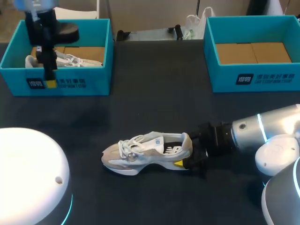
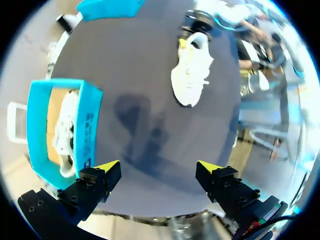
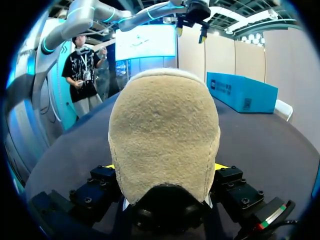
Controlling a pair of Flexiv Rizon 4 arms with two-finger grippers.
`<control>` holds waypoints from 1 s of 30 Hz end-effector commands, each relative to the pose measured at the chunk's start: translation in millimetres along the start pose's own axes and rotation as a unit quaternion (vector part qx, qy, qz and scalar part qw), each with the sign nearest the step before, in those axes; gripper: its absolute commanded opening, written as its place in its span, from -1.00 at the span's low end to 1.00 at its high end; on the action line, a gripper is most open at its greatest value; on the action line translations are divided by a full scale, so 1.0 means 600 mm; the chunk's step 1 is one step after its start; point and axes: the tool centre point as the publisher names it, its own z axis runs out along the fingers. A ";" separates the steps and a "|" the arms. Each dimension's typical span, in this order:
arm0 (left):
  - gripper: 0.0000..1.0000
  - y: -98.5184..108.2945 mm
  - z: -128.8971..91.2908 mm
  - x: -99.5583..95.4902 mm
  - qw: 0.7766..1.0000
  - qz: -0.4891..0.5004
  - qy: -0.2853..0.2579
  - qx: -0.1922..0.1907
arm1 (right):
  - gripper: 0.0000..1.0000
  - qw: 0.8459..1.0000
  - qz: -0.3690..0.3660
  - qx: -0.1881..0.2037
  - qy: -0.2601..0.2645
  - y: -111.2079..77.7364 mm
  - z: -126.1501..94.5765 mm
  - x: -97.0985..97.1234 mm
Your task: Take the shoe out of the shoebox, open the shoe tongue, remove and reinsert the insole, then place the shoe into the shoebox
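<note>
The shoe [image 1: 145, 152] lies on its sole on the table [image 1: 154, 108], toe towards the left arm's side. The right gripper [image 1: 185, 158] is closed on its heel [image 3: 165, 140], one finger on each side of the suede cup.

I judge the shoe light and soft. The upper and tongue should fold easily, the sole is the stiff part, and the suede should give good grip. The heel cup is a sound place to steady it. The tongue is best taken just behind the laces [image 1: 129, 146], and the insole through the dark opening beside the heel. A one-sided pull there could tip or drag the shoe, so the heel grip matters.

All round the shoe the dark table is open, with no edge close by.

Beyond the shoe on the left stands the left box [image 1: 70, 79], holding a second shoe [image 1: 70, 60]. Beyond it on the right stands the right box [image 1: 262, 77], showing only cardboard inside. Both are well apart from the shoe. The left gripper [image 2: 159, 170] hangs above the left box's near wall, spread wide and holding nothing. It has free room to come down to the shoe's laces.
</note>
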 end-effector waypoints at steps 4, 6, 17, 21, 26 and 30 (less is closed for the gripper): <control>1.00 -0.034 0.004 0.024 0.980 -0.195 0.025 0.018 | -1.00 1.000 0.000 0.003 0.000 0.004 0.000 0.001; 1.00 -0.056 0.011 0.052 0.974 -0.225 0.019 0.031 | -1.00 1.000 0.000 0.003 0.000 0.004 0.000 0.001; 1.00 -0.113 0.025 0.106 0.922 -0.385 0.002 0.030 | -1.00 1.000 0.000 0.003 0.000 0.004 0.000 0.001; 1.00 -0.113 0.025 0.106 0.922 -0.385 0.002 0.030 | -1.00 1.000 0.000 0.003 0.000 0.004 0.000 0.001; 1.00 -0.159 0.049 0.143 0.914 -0.404 0.004 0.023 | -1.00 1.000 0.000 0.003 0.000 0.004 0.000 0.001; 1.00 -0.223 0.078 0.183 0.912 -0.409 -0.013 0.011 | -1.00 1.000 0.000 0.003 0.000 0.004 0.000 0.001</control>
